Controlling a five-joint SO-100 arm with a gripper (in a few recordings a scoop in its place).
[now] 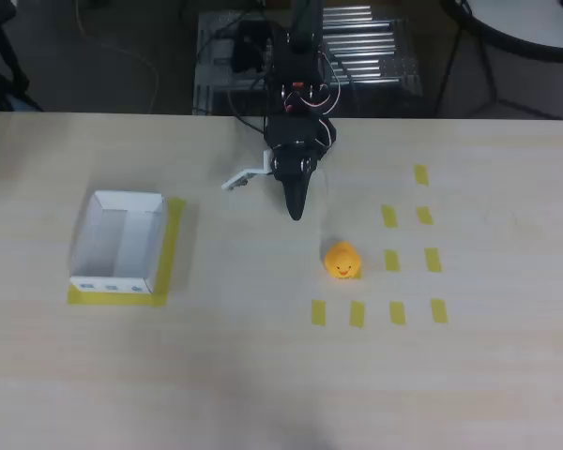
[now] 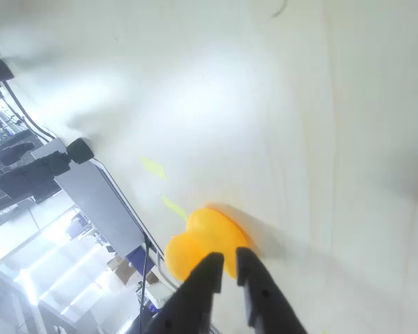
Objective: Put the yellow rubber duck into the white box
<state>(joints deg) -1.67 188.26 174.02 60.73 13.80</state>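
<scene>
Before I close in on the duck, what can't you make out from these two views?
- Yellow rubber duck, wrist view: its lower edge is hidden behind the gripper; its face can't be seen.
- Gripper, overhead view: jaw opening too small to judge.
- White box, overhead view: blue side marks too small to read.

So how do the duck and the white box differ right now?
The yellow rubber duck is small, rounded and orange-yellow; the white box is far larger, rectangular and open-topped. In the overhead view the duck sits right of centre near the gripper, the box far left on yellow tape. Both rest on the table.
</scene>
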